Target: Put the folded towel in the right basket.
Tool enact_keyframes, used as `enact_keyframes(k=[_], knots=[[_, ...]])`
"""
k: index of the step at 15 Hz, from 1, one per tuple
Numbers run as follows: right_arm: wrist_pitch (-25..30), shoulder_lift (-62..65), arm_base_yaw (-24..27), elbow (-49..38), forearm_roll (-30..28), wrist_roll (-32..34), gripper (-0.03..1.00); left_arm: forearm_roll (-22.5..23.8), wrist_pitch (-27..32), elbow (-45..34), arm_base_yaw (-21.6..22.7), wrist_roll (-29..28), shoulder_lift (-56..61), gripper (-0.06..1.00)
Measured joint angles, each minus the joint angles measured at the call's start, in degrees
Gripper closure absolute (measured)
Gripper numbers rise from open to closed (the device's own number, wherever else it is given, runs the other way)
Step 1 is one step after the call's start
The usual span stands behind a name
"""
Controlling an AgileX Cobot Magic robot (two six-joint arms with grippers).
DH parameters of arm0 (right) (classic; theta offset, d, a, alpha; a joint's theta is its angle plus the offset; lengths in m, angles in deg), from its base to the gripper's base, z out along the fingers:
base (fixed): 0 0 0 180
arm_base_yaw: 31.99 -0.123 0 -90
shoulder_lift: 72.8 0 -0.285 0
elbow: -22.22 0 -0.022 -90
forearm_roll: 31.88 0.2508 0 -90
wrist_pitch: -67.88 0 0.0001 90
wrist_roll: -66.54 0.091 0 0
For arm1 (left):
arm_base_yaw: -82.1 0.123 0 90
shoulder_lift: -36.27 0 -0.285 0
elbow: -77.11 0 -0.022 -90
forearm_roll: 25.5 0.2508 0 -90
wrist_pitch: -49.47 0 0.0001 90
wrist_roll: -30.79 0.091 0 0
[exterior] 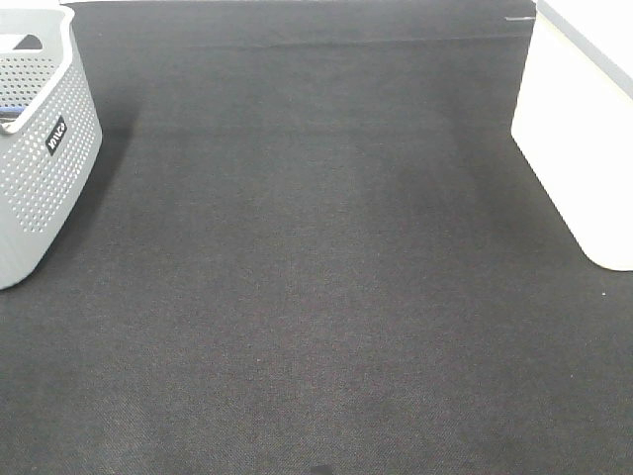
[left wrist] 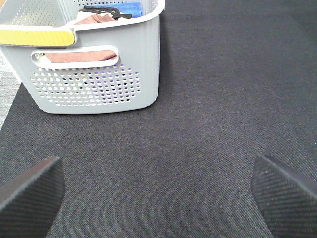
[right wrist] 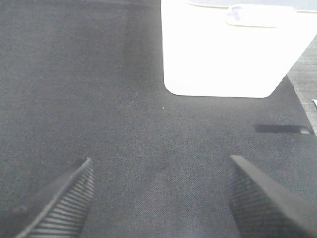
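A grey perforated basket (exterior: 40, 148) stands at the left edge of the black mat; it also shows in the left wrist view (left wrist: 99, 74). Inside it lie a folded brownish-pink towel (left wrist: 81, 55), seen through the handle slot, and a blue cloth (left wrist: 126, 8) behind it. A plain white basket (exterior: 584, 139) stands at the right edge and shows in the right wrist view (right wrist: 228, 54). My left gripper (left wrist: 158, 193) is open and empty above the mat, short of the grey basket. My right gripper (right wrist: 158, 198) is open and empty, short of the white basket. Neither gripper shows in the exterior view.
A black mat (exterior: 316, 277) covers the table between the two baskets. A yellow strip (left wrist: 34, 35) lies on the grey basket's rim. A thin black object (left wrist: 106, 11) lies on top of the cloths. A dark tape mark (right wrist: 283, 129) lies by the white basket.
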Motion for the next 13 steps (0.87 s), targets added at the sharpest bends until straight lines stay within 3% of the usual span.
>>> enact_keyframes(k=[13], knots=[[-0.2,0.0,0.0,-0.1,0.0,0.0,0.26,0.0,0.0,0.0,0.0,0.0,0.0,-0.03]])
